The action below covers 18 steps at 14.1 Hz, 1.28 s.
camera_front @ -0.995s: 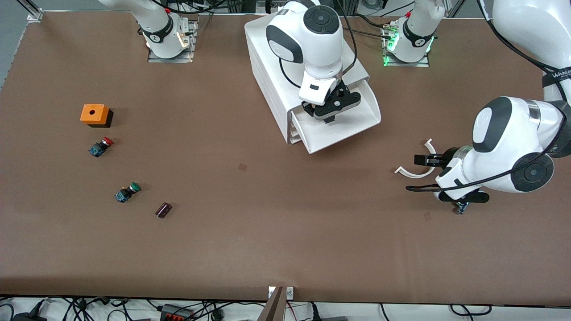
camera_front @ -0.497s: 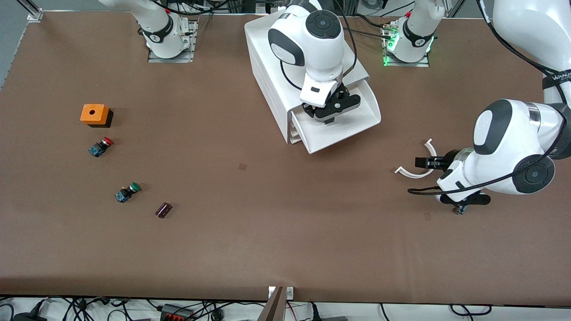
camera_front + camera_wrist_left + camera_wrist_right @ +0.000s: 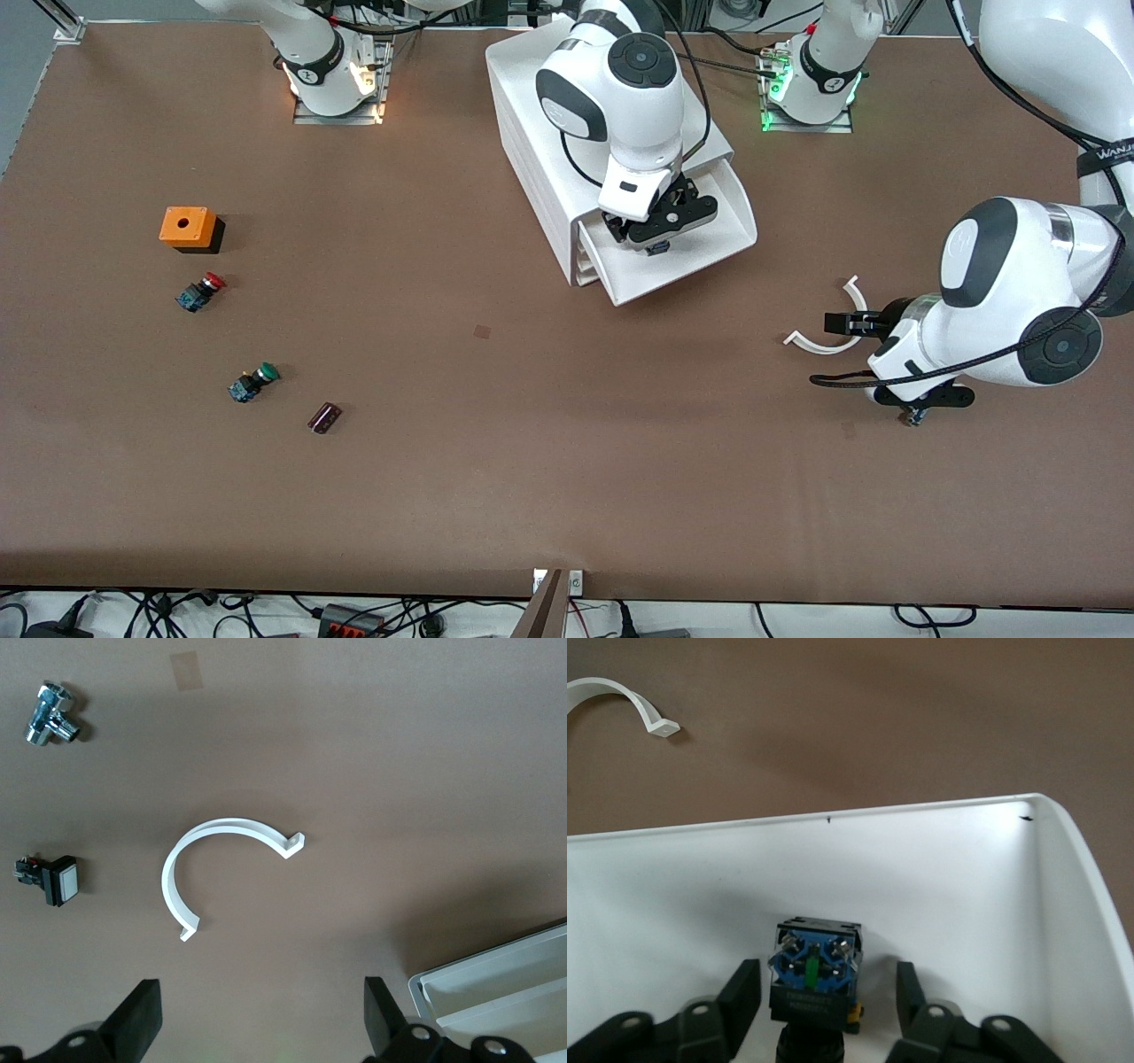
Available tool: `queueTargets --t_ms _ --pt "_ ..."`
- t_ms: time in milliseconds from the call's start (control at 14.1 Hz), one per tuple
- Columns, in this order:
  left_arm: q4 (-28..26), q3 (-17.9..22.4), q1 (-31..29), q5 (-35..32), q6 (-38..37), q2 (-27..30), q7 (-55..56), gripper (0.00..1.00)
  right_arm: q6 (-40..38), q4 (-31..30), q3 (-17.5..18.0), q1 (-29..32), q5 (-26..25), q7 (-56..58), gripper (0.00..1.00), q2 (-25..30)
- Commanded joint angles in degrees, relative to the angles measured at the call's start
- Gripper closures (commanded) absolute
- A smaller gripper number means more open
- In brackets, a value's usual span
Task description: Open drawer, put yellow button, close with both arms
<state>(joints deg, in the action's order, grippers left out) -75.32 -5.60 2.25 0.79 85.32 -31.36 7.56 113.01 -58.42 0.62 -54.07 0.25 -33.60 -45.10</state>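
Observation:
The white cabinet (image 3: 532, 115) stands at the robots' side of the table with its top drawer (image 3: 718, 244) pulled out. My right gripper (image 3: 660, 237) is down inside the drawer (image 3: 939, 868), open. The yellow button (image 3: 814, 979) lies on the drawer floor between its fingers (image 3: 741, 994) with a gap on each side. I see its blue terminal end and a speck of yellow; the cap is hidden. It shows as a small blue spot in the front view (image 3: 656, 250). My left gripper (image 3: 886, 359) is open and empty over the table near a white C-shaped clip (image 3: 226, 870).
Toward the right arm's end lie an orange box (image 3: 187, 227), a red-capped button (image 3: 200, 291), a green-capped button (image 3: 252, 382) and a small dark part (image 3: 324, 417). A metal valve (image 3: 49, 714) and a white square switch (image 3: 53, 881) lie by the clip (image 3: 824, 341).
My right gripper has sunk a little into the drawer, and the button's blue body now shows below it. The left arm has shifted only slightly.

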Motion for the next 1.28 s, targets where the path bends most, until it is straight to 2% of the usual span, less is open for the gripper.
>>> queueTargets --t_ms 0,355,497,640,995,1208 --pt "0.79 -0.38 -0.32 -1.15 -0.15 0.33 0.53 0.00 -3.84 3.74 -0.36 0.63 0.10 -0.68 0.00 1.23" --pt "0.71 -0.55 0.03 0.16 2.48 1.65 4.46 0.00 -12.53 6.03 -0.01 8.79 0.54 -0.41 0.00 8.08" --pt "-0.08 -2.47 0.12 1.58 3.80 1.92 9.64 0.00 -18.07 5.95 -0.53 12.74 0.11 -0.15 0.00 10.03" --pt "-3.32 -5.11 0.12 1.58 7.47 2.35 14.21 0.00 -20.63 4.29 -0.36 18.02 -0.86 2.38 0.00 11.96" --pt "-14.83 -13.54 0.12 1.06 19.52 5.95 30.38 0.00 -23.01 3.92 -0.36 28.48 -1.39 7.31 0.00 12.14" --pt "-21.34 -18.12 0.21 0.88 25.85 7.89 35.05 0.00 -24.24 3.84 -0.27 35.50 -0.87 8.98 0.00 12.05"
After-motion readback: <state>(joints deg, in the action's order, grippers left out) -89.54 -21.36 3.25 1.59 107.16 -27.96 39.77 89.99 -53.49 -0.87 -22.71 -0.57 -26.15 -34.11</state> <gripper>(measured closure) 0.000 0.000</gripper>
